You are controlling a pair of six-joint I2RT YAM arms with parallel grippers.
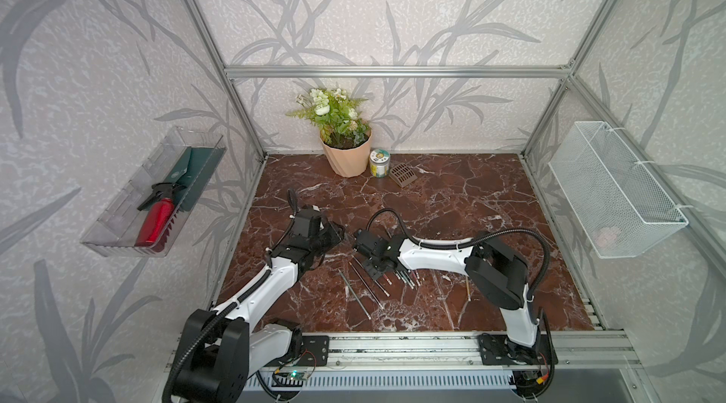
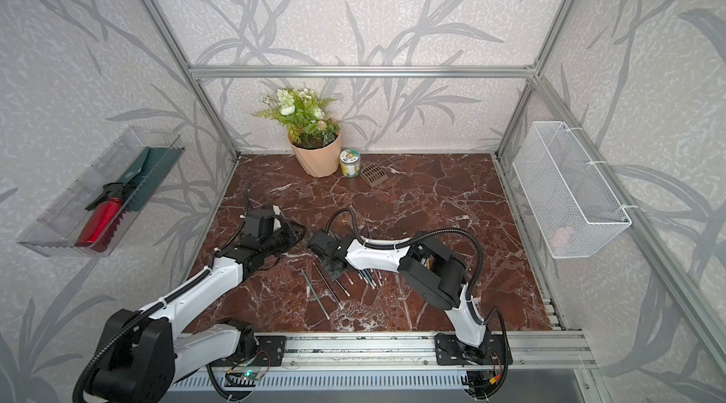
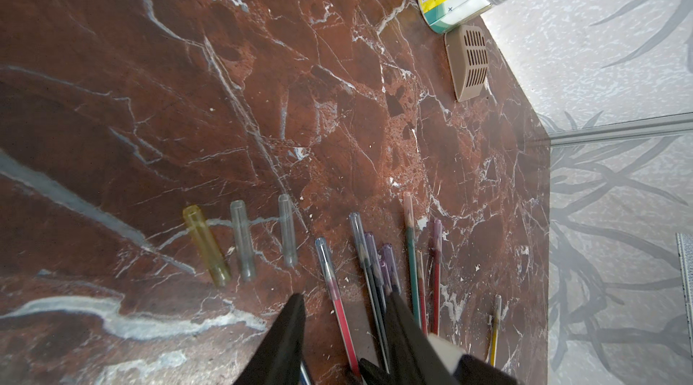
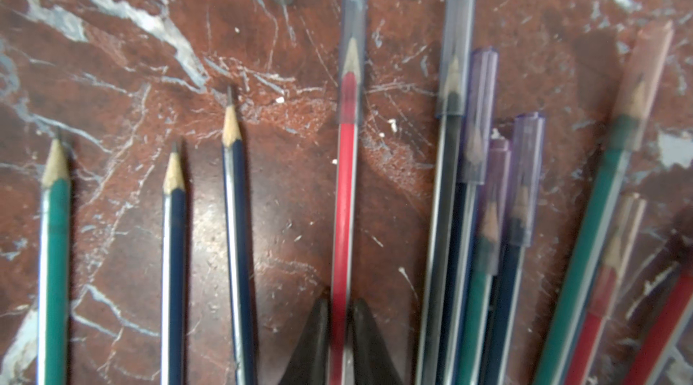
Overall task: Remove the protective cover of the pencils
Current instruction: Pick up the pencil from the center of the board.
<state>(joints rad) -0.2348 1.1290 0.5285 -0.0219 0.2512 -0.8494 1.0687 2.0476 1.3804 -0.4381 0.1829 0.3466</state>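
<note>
**Desk:** What is lying on the table?

**Photographer:** A red-brown marble-patterned tabletop (image 1: 451, 204), veined in white, is carrying the pencils (image 1: 406, 279), slim straight barrels fanning out at lower centre of a top view. In the right wrist view three are lying bare-tipped: a green pencil (image 4: 54, 251) and two dark blue pencils (image 4: 173, 251). Others are wearing the protective cover (image 4: 455, 45), translucent blue-purple tubes over the points.

**Desk:** Any caps lying loose?

**Photographer:** Three, lying side by side near the capped tips in the left wrist view: a yellow cap (image 3: 206, 248) and two grey caps (image 3: 243, 240).

**Desk:** And the containers?

**Photographer:** At left of frame a clear plastic tray (image 1: 118, 208) on the wall is holding a red spray bottle (image 1: 155, 224) and a dark green tool (image 1: 192, 173). At right a white wire-mesh basket (image 1: 613, 185) is holding something pale, too blurred to name. At centre a ribbed peach pot (image 1: 347, 161) is holding a leafy plant (image 1: 334, 114) with white blooms, a lidded jar (image 1: 380, 163) standing just beside it.

**Desk:** The grippers?

**Photographer:** The right gripper (image 4: 341, 304) is pinching the red pencil (image 4: 343, 214) by its barrel, black fingers pressing either side; its bluish cap (image 4: 352, 49) is sitting on the tip. The left gripper (image 3: 345, 297) is standing spread, that same pencil showing in the gap between its fingers; whether they are touching it I cannot tell.
</note>
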